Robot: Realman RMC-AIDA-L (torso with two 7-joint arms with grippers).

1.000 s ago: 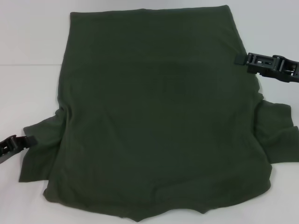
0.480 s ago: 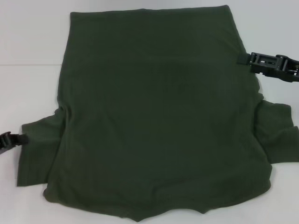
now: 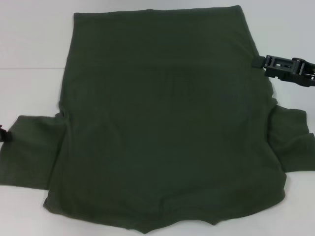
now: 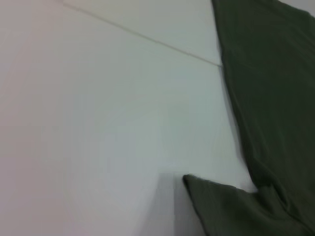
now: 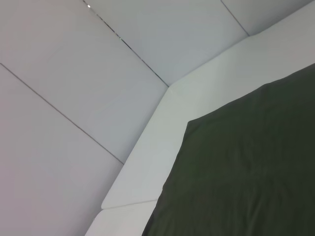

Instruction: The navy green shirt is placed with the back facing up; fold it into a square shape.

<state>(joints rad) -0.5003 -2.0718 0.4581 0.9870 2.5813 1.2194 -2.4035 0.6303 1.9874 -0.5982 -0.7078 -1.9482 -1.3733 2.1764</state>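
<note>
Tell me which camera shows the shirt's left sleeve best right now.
The head view: the left sleeve lies spread flat on the table, with the left gripper at its outer edge. The left wrist view catches only one sleeve corner. The right wrist view shows just a far corner of the shirt.

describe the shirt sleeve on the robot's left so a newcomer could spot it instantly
The navy green shirt covers most of the white table. From its left side a flat rectangular flap juts out: the left sleeve. Like the right sleeve, it reaches the picture's edge, beside the left claw.

Black, ribbed plastic right gripper [image 3: 258,62]
</note>
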